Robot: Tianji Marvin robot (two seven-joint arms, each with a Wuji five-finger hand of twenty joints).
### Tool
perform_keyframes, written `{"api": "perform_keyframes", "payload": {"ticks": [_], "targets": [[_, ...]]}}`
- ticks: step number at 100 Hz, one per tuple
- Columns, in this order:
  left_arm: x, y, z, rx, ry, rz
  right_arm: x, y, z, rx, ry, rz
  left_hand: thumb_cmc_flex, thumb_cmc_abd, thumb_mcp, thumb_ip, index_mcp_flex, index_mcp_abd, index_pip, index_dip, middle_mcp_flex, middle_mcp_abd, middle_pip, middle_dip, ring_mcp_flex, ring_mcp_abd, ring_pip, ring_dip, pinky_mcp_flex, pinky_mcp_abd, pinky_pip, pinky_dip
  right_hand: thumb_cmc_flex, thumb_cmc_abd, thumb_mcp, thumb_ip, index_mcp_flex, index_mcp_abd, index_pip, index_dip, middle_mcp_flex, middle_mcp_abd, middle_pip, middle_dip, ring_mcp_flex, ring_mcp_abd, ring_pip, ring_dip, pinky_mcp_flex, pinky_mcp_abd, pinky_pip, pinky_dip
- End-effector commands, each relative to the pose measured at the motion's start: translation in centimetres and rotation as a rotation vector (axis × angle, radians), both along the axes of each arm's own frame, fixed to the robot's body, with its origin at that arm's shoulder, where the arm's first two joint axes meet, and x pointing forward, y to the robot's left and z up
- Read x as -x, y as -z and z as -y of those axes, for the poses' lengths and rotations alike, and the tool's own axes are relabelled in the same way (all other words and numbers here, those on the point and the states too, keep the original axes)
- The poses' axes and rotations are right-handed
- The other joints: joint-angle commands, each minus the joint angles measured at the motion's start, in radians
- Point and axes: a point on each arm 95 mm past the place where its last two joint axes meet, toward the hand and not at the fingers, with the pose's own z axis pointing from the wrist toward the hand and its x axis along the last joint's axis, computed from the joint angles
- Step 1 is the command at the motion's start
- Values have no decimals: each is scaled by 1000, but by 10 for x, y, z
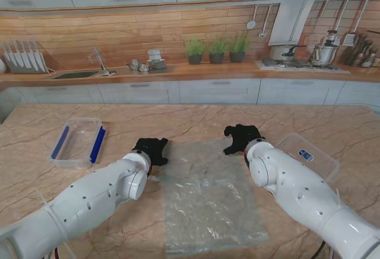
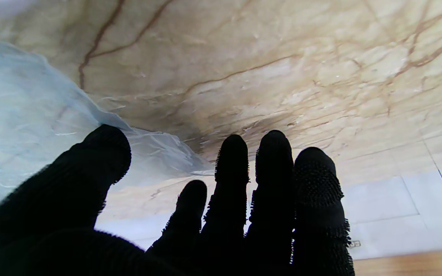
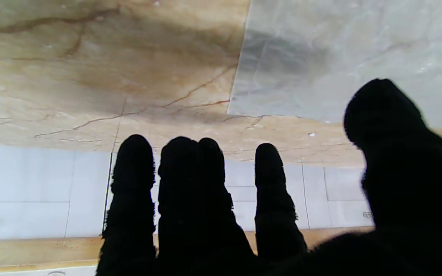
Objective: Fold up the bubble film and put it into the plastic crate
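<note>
The bubble film [image 1: 208, 196] is lying flat and unfolded on the marble table [image 1: 332, 122], between the two arms, its far edge reaching up toward both hands; the left hand [image 1: 152, 150] is hovering at the film's far left corner with fingers spread and nothing held, and the right hand [image 1: 240, 137] is hovering just beyond the far right corner, likewise spread and empty; in the left wrist view that corner of the film [image 2: 33, 126] is already lifting slightly off the table beside the thumb, while in the right wrist view the film's corner [image 3: 240, 109] is lying flat. The likely trouble, as I judge it, is coming from the film itself: it is thin, slick and nearly see-through, so gloved fingertips may be sliding over an edge that is lying flush on stone instead of getting under it; if one hand is catching its corner and the other is missing, the fold is going skewed or the sheet is dragging sideways; a loose fold may also be springing open before it reaches the plastic crate [image 1: 77, 143], which is standing well off to the left, beyond the left hand. A clear lid [image 1: 309, 155] is lying near the right forearm, where a sweeping elbow could be nudging it; nothing is sitting on the film.
</note>
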Motion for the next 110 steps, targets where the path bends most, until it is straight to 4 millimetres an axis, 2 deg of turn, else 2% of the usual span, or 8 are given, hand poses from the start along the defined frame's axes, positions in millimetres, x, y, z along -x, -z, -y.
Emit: {"api": "perform_keyframes", "payload": {"ticks": [1,31,44,68,83,86,92,110], "targets": [[6,14,1,-14,-13,-35,-2,1,-3,0,7,-5,-3,-58,-25,-20,-46,42,-63,-28,-57,16,-45,-22,-29,39,-14,-4,-20,31,-6,7,-18,-49,-3,26,-36,17,-7,-6,-39,27,36,13,-22,2,36,13,-10,11,54,-10],[6,16,1,-51,-21,-70,-10,15,-2,55,22,-20,-2,-45,-45,-22,-14,29,-77,-40,-102,33,-83,-45,-54,39,-31,-6,-47,30,-28,8,-16,-52,1,28,-65,39,4,-7,-58,33,52,8,-19,-3,37,11,-7,10,72,-27],[6,16,1,-74,-18,-89,-11,21,-2,79,33,-61,3,-52,-52,-23,97,-4,5,-1,-165,58,-119,-55,-91,39,-53,-9,-80,25,-53,6,8,-65,7,30,-49,44,-1,-19,-69,40,51,3,-31,2,32,10,-17,12,73,-36],[8,21,2,-78,-21,-105,-6,36,-3,85,27,-114,2,-69,-19,-27,304,6,92,49,-237,84,-126,-23,-112,32,-43,13,-90,13,-56,25,105,-103,44,34,228,15,103,9,-57,49,58,0,-31,9,30,8,-24,18,70,-48],[10,26,2,-74,-26,-112,1,46,-6,66,28,-111,9,-83,41,-30,336,2,189,108,-231,80,-118,-8,-110,31,-45,12,-88,12,-59,30,106,-148,192,12,332,-8,188,62,-21,47,65,-2,-12,19,39,0,-19,31,73,-58],[11,27,2,-73,-26,-111,2,47,-6,61,29,-109,14,-89,56,-31,334,-5,236,136,-232,78,-115,-6,-113,29,-47,11,-89,15,-61,29,112,-161,215,-27,335,-15,231,21,-13,46,67,-3,-9,21,42,-6,-16,32,74,-59],[12,30,2,-69,-24,-108,6,50,-7,48,33,-112,24,-93,85,-31,315,-24,326,193,-232,73,-113,-6,-116,30,-54,6,-92,15,-63,28,125,-170,229,-54,339,-26,300,-37,-4,47,67,-7,-6,26,44,-12,-16,35,73,-61],[17,38,3,-40,-24,-109,12,47,-8,6,38,-103,75,-107,144,-34,286,-62,504,310,-205,56,-143,-63,-143,40,-127,-54,-95,1,-60,38,164,-160,262,-61,347,-59,459,-122,38,43,69,-17,11,38,50,-26,-11,43,73,-61]]}}
